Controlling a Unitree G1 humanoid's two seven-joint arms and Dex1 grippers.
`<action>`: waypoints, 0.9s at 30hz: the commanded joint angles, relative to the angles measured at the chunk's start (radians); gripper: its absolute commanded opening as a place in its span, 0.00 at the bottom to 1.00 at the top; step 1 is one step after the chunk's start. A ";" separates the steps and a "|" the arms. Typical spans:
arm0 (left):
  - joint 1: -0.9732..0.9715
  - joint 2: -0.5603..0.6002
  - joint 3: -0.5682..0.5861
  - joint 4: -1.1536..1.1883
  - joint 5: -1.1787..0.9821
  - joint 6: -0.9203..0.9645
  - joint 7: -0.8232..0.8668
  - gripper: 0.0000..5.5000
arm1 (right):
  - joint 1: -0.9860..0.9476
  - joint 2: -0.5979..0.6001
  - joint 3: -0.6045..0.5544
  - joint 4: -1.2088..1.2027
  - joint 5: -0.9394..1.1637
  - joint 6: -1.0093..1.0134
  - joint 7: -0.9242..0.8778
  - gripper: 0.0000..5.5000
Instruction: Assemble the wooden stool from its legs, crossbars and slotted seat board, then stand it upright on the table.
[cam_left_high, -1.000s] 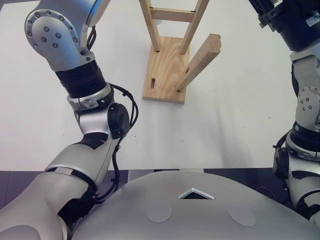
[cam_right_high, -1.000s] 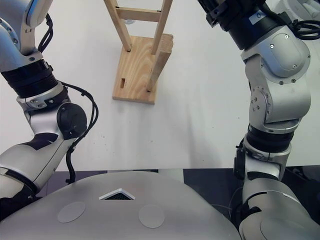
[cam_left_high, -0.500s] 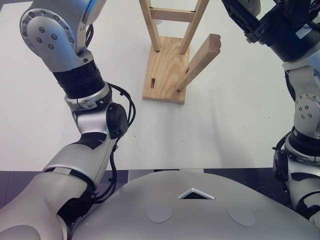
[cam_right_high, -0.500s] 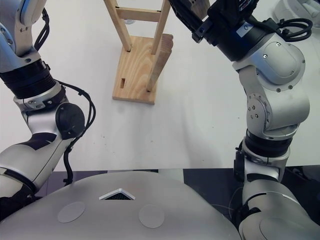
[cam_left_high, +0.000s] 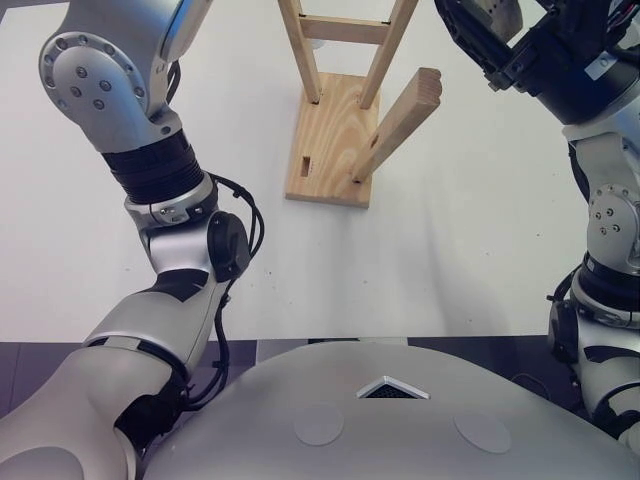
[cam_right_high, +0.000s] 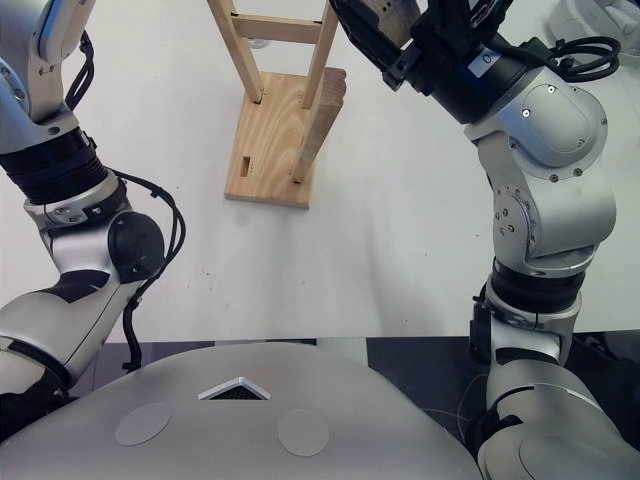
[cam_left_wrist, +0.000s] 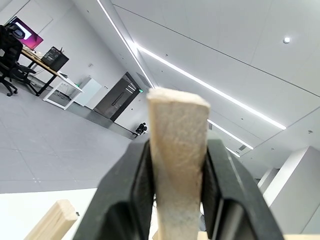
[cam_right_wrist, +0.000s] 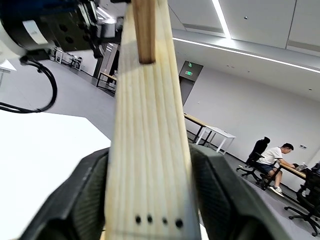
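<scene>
The slotted seat board (cam_left_high: 325, 150) lies flat on the white table. Two legs (cam_left_high: 303, 55) (cam_left_high: 383, 55) rise from its far end, joined by a crossbar (cam_left_high: 345, 29). A third leg (cam_left_high: 400, 120) leans tilted out of the near right slot. The near left slot (cam_left_high: 306, 163) is bare. My left gripper (cam_left_wrist: 177, 200) is shut on a wooden leg (cam_left_wrist: 177, 130), seen end on. My right gripper (cam_right_wrist: 150, 195) is shut on a wooden leg (cam_right_wrist: 147, 125) that carries a crossbar (cam_right_wrist: 144, 30). The right arm's wrist (cam_right_high: 450, 50) hangs beside the far right leg.
The white table (cam_left_high: 480, 250) has free room to the left and right of the seat board and in front of it. Its front edge (cam_left_high: 400, 337) runs close to my body. My raised left arm (cam_left_high: 150, 150) stands over the table's left side.
My right arm has swung in from the far right, bringing its gripper close to the top of the far right leg. The left arm shifted slightly. The seat board stayed put.
</scene>
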 joint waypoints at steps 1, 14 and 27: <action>0.019 0.037 0.024 -0.029 -0.016 -0.026 0.053 0.19 | 0.018 -0.019 0.002 0.010 -0.047 0.007 -0.025 0.58; 0.285 0.241 0.110 -0.247 0.076 -0.069 0.171 0.19 | 0.311 -0.080 -0.098 0.001 -0.197 0.015 -0.082 0.72; 0.611 0.170 -0.025 -0.334 0.291 -0.091 0.202 0.19 | 0.526 -0.003 -0.023 0.039 -0.341 0.020 -0.176 0.72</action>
